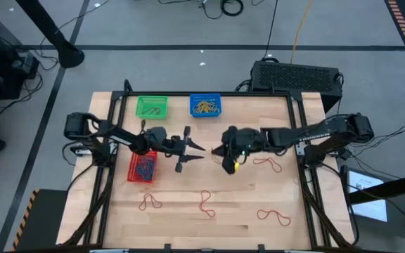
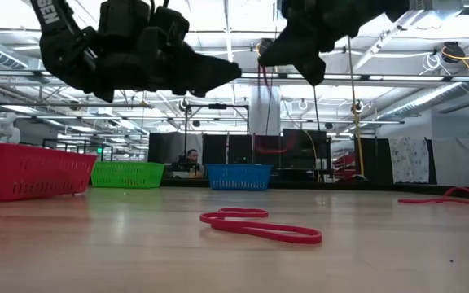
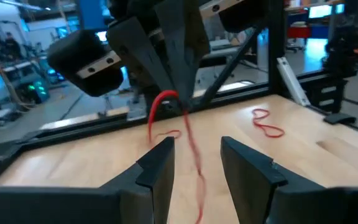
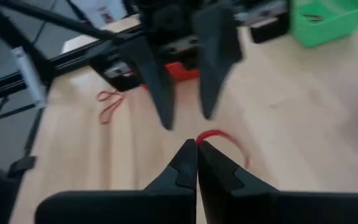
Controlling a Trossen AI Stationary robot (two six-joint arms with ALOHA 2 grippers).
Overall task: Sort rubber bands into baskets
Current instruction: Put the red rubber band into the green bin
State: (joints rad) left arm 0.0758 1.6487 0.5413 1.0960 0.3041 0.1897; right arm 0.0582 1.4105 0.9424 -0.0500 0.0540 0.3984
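Your 2 arms are reaching in toward the table's middle, raised above it and facing each other. Your left gripper (image 1: pixel 197 152) is holding its 2 fingers (image 3: pixel 157 168) parted. Your right gripper (image 4: pixel 197 147) is pinching its fingers together, tips nearly meeting the left's.

Surface: light wooden slatted table top (image 1: pixel 209 225) inside a black metal frame (image 1: pixel 295 119) | Behind table: black perforated metal box (image 1: pixel 295 74) on grey floor (image 1: pixel 153 28) | Floor: loose black cables (image 1: pixel 232 7), yellow cord (image 1: pixel 297 28) | Background: seated person (image 2: pixel 191 160) in a workshop, white ceiling lights (image 2: pixel 243 16)
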